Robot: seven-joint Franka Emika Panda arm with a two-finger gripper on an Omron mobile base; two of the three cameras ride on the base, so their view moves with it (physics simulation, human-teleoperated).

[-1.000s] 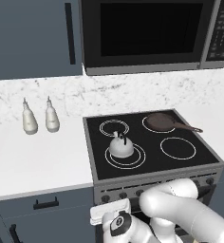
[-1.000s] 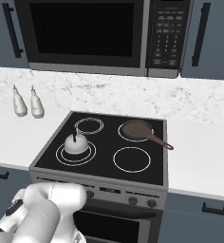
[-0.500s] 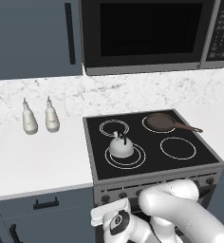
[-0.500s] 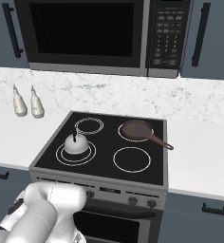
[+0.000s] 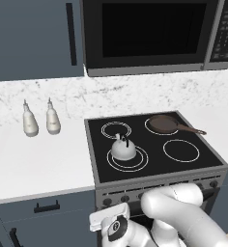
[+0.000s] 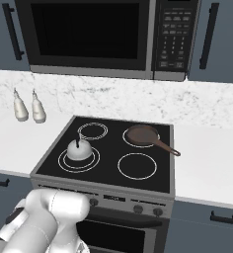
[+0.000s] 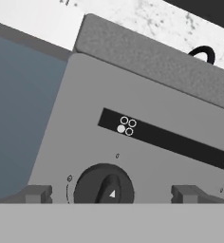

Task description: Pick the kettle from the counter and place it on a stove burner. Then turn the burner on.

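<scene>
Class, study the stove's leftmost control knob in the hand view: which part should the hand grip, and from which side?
Grip the raised bar across the knob, one finger on each flank, approaching head-on toward the front panel. The hand already straddles it, fingers spread wide.

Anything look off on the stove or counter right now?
Nothing stands out. The kettle sits upright, towards the back of the large burner; the frying pan is on the back burner, both bottles upright on the counter. Gripper faces a knob.

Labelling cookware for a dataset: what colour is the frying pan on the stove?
Brown, with a thin brown handle; the frying pan shows best in the right base view.
</scene>
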